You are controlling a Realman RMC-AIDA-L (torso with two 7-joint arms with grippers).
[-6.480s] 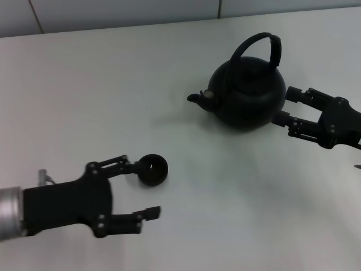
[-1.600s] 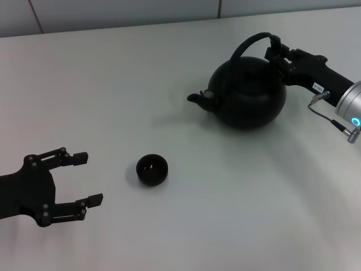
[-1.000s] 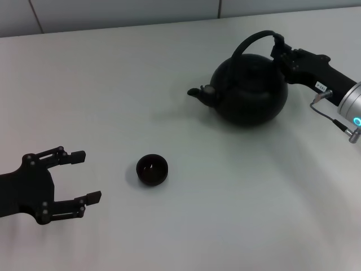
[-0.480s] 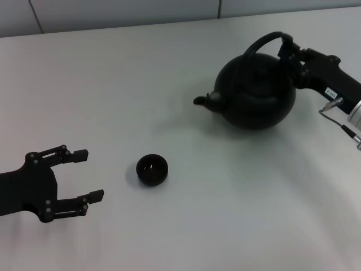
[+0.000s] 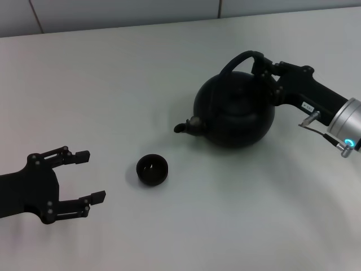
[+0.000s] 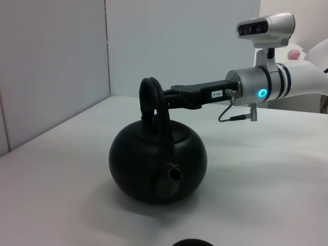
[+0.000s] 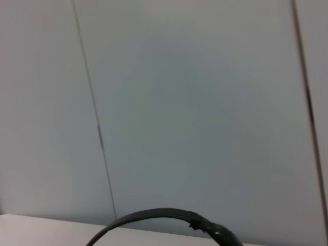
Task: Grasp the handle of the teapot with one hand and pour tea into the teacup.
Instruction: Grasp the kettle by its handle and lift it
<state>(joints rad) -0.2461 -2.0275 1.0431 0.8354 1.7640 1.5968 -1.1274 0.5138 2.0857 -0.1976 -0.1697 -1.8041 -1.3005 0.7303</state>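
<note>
The right gripper (image 5: 264, 66) is clamped on the top of the handle (image 5: 237, 59), with the teapot (image 5: 234, 116) hanging below it, spout toward the teacup (image 5: 152, 169). The left gripper (image 5: 84, 176) waits near the teacup on the table (image 5: 113, 84), fingers spread wide.

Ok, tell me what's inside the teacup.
The teacup looks dark inside with no liquid visible, though black on black hides the bottom. The teapot, held by the right gripper, hasn't poured.
</note>
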